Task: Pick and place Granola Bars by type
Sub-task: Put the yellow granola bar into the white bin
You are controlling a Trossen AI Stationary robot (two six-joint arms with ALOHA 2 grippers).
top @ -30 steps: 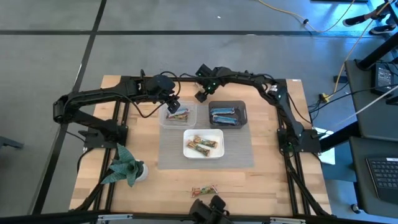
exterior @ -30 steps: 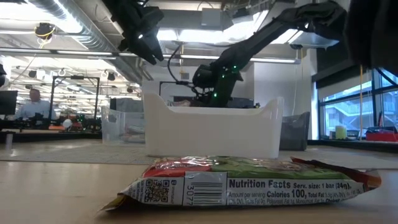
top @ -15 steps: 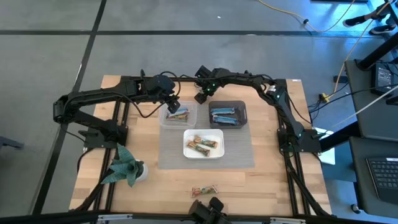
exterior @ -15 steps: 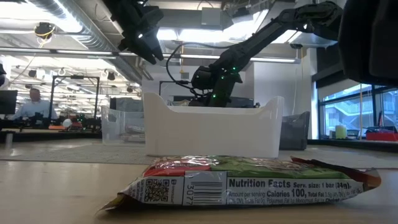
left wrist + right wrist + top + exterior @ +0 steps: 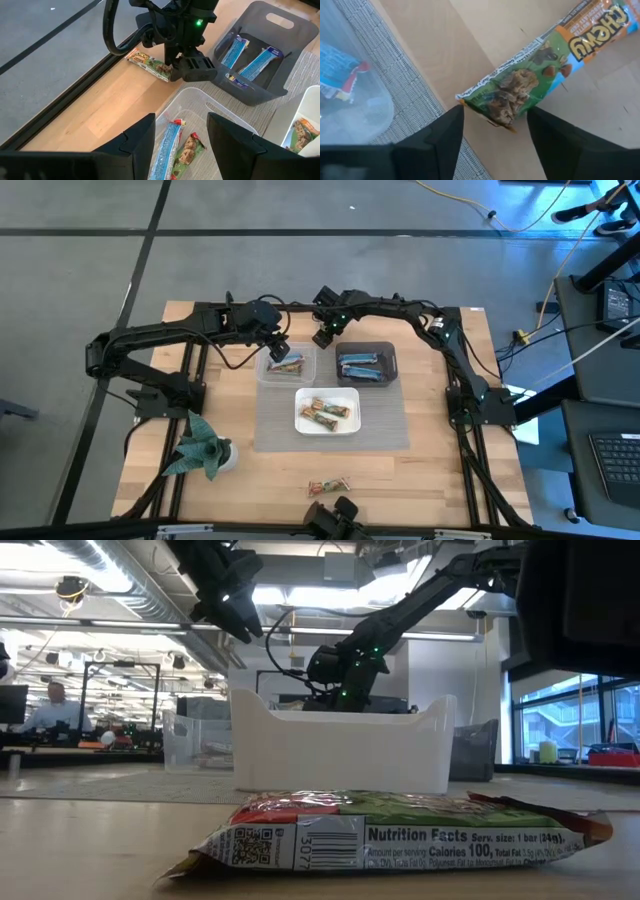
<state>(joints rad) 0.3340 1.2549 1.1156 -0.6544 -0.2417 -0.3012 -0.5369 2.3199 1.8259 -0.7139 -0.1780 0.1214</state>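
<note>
While its fingers stand spread, the right claw (image 5: pixel 492 132) hovers just over a tan granola bar (image 5: pixel 540 65).

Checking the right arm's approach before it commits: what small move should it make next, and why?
Probably lower the right gripper straight down and shut it. Its jaws stand open on either side of the end of the green and orange bar, which lies flat on the wood beside the grey mat, not yet gripped.
</note>
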